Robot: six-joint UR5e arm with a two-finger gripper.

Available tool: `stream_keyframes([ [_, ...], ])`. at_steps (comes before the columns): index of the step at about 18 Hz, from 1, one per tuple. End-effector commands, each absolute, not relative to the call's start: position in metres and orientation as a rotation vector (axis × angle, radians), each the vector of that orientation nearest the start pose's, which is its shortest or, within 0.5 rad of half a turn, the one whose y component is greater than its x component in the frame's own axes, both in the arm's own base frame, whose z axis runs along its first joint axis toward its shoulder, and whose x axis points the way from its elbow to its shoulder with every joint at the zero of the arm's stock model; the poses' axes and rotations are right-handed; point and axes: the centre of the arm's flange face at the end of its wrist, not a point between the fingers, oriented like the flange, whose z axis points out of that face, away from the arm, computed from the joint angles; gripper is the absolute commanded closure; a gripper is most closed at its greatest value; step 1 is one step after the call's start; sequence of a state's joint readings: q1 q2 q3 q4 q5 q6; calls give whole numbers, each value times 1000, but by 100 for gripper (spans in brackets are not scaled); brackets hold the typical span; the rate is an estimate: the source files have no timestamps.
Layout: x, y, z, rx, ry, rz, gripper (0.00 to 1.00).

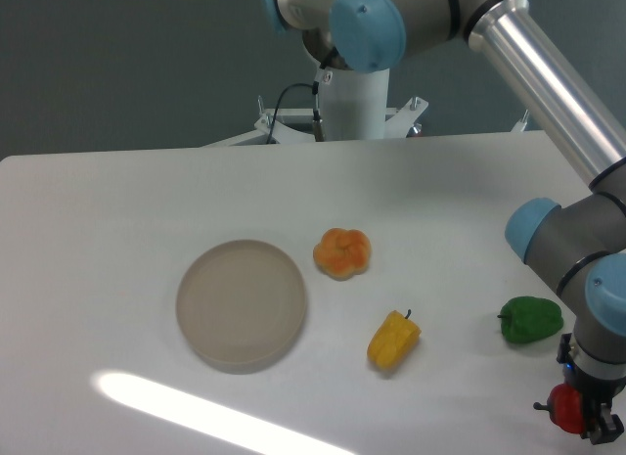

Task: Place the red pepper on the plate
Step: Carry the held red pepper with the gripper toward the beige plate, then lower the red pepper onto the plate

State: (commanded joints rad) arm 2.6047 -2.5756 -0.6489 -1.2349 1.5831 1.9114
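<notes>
Seemingly gripped red pepper (564, 407), bottom-right

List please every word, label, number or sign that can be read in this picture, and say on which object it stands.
None: no readable text, number or sign shows anywhere.
The plate, the red pepper, the other peppers and the table carry no print.
The arm and the gripper show no legible label.
</notes>
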Motion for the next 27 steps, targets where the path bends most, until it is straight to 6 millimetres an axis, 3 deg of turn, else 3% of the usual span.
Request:
stream_keyframes([
  [4, -668, 562, 294, -2804, 1298, 376, 58],
  [8, -619, 574, 319, -2828, 1235, 337, 58],
  [10, -584, 579, 331, -2841, 1202, 304, 58],
  [13, -511, 597, 354, -2871, 1100, 268, 58],
  [17, -433, 611, 358, -2890, 1037, 196, 58],
  [21, -330, 645, 358, -2919, 916, 142, 58],
  [24, -287, 664, 352, -2935, 862, 120, 58],
  [27, -268, 669, 339, -2966, 797, 88, 58],
])
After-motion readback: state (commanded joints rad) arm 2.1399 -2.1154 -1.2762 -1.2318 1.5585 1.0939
